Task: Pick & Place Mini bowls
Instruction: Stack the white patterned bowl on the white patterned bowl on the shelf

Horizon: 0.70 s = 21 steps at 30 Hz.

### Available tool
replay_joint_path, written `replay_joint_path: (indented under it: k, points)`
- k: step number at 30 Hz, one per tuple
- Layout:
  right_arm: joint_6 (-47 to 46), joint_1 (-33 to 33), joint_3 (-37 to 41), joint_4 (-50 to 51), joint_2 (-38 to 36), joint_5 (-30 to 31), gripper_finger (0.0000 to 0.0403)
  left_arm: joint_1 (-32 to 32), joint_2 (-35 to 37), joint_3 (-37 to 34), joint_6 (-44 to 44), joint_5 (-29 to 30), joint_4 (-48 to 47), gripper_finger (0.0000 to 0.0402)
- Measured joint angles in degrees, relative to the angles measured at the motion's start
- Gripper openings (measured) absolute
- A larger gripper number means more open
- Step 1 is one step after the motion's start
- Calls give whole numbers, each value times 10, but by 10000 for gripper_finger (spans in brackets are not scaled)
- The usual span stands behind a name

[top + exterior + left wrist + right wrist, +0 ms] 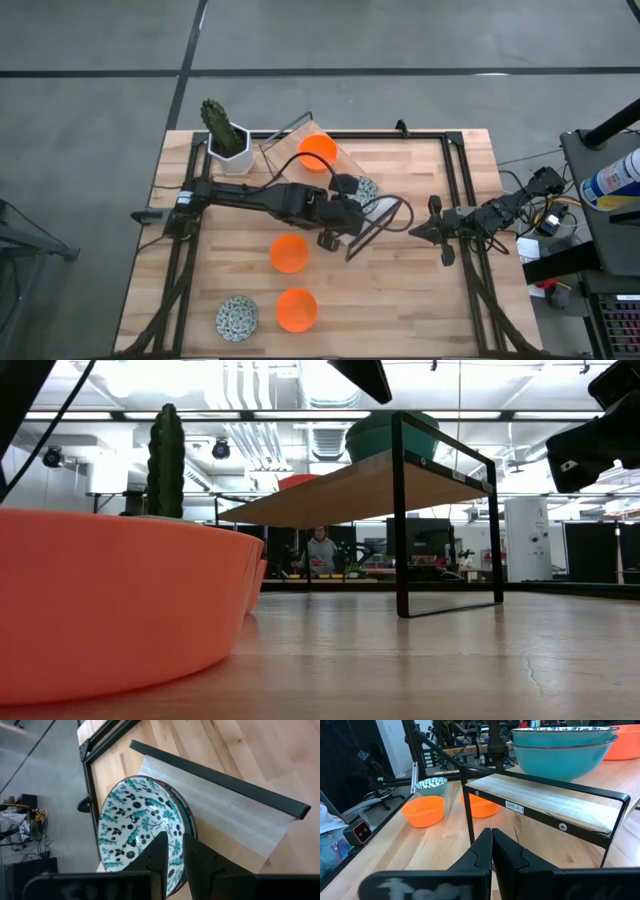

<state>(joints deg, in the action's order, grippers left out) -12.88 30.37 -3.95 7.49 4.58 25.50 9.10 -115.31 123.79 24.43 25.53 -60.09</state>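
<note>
Plain bright orange mini bowl (115, 595) fills lower left of low view. Left gripper (335, 222) at frame centre over wooden shelf with black metal frame (385, 208), fingers narrowly parted above stacked white green-patterned mini bowls (135, 827). Retract straight upward; avoid nudging stack. Right gripper (491, 842) closed, parked at right, empty.

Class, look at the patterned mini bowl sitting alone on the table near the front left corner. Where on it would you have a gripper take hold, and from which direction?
Grip the rim of the patterned bowl from straight above, one jaw inside and one outside. It sits upright and open, shallow and round, so the thin rim is probably the only edge narrow jaws can pinch. The neighbouring orange bowl stands apart, leaving room.
</note>
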Motion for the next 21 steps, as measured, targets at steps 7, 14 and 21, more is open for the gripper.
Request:
replay_joint_path:
  k: [7,14,21]
  points:
    - [0,0,0,0,0,0,9,0,0,-2,8,43,-7,53]
    - [0,0,0,0,0,0,9,10,22,21,-128,48,-167,53]
    - [0,0,0,0,0,0,9,33,36,10,-308,-55,-300,53]
